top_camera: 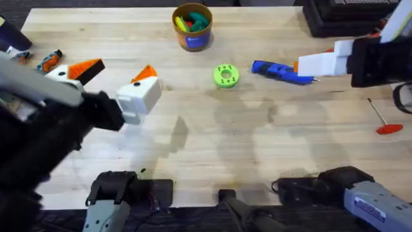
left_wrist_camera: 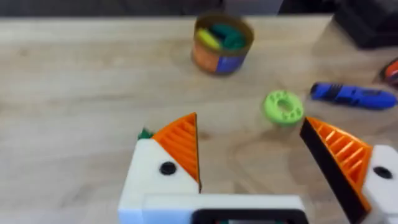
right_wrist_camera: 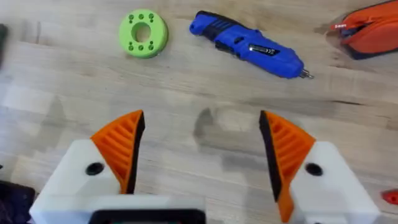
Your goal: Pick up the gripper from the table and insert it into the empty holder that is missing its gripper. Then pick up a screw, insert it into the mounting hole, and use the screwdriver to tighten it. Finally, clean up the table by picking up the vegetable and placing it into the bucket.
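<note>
Here the screwdriver [right_wrist_camera: 249, 46] lies beyond open right jaws.

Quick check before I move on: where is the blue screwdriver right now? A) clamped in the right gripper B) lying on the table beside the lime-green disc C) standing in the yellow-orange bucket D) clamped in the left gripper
B: the screwdriver lies flat on the wooden table next to the lime-green disc, while the right gripper hangs open above the table with nothing between its pads.

One screwdriver [top_camera: 282, 71], one bucket [top_camera: 192, 27], one green disc [top_camera: 225, 75], two pincers
</note>
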`<action>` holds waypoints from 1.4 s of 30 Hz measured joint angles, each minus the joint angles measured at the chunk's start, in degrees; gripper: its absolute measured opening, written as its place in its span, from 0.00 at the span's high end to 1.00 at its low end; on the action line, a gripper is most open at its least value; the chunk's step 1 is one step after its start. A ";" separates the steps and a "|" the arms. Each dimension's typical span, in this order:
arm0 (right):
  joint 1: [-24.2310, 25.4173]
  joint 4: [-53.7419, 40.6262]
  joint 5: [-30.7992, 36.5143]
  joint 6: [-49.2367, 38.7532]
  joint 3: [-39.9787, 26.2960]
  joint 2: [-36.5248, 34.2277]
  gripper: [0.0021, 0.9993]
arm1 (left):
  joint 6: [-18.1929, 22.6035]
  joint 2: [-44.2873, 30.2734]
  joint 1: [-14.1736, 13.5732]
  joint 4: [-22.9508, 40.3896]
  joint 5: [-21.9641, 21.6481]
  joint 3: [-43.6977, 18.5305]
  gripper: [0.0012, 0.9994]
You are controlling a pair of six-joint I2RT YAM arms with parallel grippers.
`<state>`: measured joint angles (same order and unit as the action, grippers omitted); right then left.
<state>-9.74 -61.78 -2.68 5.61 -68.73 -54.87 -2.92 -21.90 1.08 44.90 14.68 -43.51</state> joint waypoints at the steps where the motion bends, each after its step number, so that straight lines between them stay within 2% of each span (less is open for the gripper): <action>1: 0.00 0.02 0.00 0.00 0.04 -0.06 0.02 | 0.09 -2.41 0.00 2.46 -0.81 -1.73 0.01; 5: 0.00 0.07 0.01 0.00 0.04 -0.11 0.02 | 0.15 -12.97 0.00 12.04 -4.28 -7.48 0.01; 7: 0.00 0.02 0.00 0.00 0.04 -0.11 0.02 | 0.15 -17.62 0.02 14.12 -6.19 -9.21 0.01; 11: 0.00 0.02 0.01 -1.11 0.04 -0.11 0.02 | 0.29 -23.55 0.02 14.95 -8.48 -10.14 0.01; 21: -0.21 -0.09 0.01 -3.78 0.04 -1.47 0.02 | 0.37 -31.91 0.52 19.21 -11.25 -10.18 0.01; 29: -0.22 -0.68 0.00 -4.20 0.22 -2.51 0.02 | 2.93 -45.94 2.62 14.06 -19.24 -10.18 0.01; 34: -0.22 -0.76 0.02 -4.35 0.22 -2.26 0.02 | 3.89 -55.20 4.26 9.26 -19.80 -10.25 0.01; 42: -0.22 -0.79 0.02 -4.35 0.22 -2.23 0.02 | 4.66 -66.90 6.47 5.55 -19.85 -11.13 0.01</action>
<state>-9.96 -62.57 -2.66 1.26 -68.51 -57.10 1.74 -88.80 7.55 50.45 -5.17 -54.63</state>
